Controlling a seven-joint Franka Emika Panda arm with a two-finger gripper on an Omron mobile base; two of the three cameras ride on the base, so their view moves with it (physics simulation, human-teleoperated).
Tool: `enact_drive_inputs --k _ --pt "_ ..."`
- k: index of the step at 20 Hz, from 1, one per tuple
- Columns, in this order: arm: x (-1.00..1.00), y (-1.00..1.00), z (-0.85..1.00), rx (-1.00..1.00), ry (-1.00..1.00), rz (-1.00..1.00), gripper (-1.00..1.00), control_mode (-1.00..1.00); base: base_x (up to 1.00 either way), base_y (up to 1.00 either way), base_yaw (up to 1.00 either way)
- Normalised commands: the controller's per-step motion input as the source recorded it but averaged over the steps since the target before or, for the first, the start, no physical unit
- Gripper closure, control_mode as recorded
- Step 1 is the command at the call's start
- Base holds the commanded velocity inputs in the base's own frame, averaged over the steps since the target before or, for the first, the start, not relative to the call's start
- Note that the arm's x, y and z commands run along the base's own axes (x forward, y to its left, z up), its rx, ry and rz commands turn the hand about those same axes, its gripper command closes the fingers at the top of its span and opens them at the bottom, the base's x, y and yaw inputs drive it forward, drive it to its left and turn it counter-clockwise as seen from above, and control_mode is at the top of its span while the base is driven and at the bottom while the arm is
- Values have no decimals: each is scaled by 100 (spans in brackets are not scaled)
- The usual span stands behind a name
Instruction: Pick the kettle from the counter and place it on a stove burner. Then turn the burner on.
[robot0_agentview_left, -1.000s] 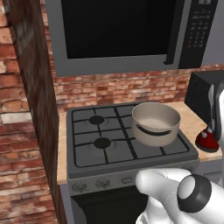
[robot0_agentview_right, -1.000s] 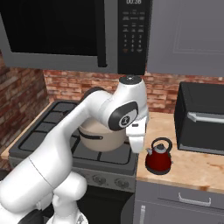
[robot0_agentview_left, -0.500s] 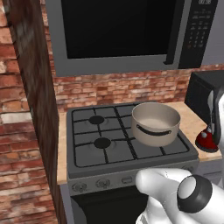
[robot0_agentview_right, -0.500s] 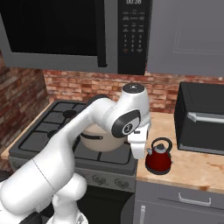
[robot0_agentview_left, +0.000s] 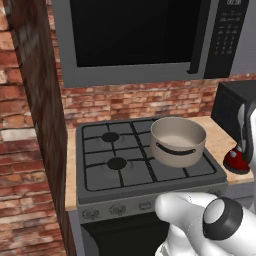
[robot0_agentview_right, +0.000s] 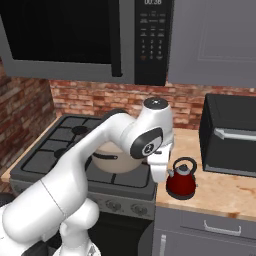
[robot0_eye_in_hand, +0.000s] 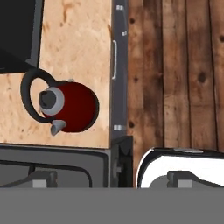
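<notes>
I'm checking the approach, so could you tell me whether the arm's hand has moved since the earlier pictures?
Yes. In the right base view the hand has swung right, off the pot, toward the kettle on the counter.

Microwave (robot0_agentview_right: 153, 40) display digits too blurred, perhaps "00:38"

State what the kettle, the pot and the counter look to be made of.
Kettle: glossy red body, likely enamelled or painted metal, judging by its sheen; grey lid and dark looped handle, material unclear.
Pot: matte beige, perhaps ceramic or coated metal, with a dark handle.
Counter: light tan with mottled grain, wood-like; it could be laminate.
</notes>
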Motion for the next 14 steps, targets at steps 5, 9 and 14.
enact_drive_inputs --k 5,9,14 --pt "16 -6 0 4 0 0 -100 -100 0 0 0" --pt "22 -5 0 3 0 0 -100 -100 0 0 0" --pt "21 -5 -1 3 0 0 -100 -100 0 0 0"
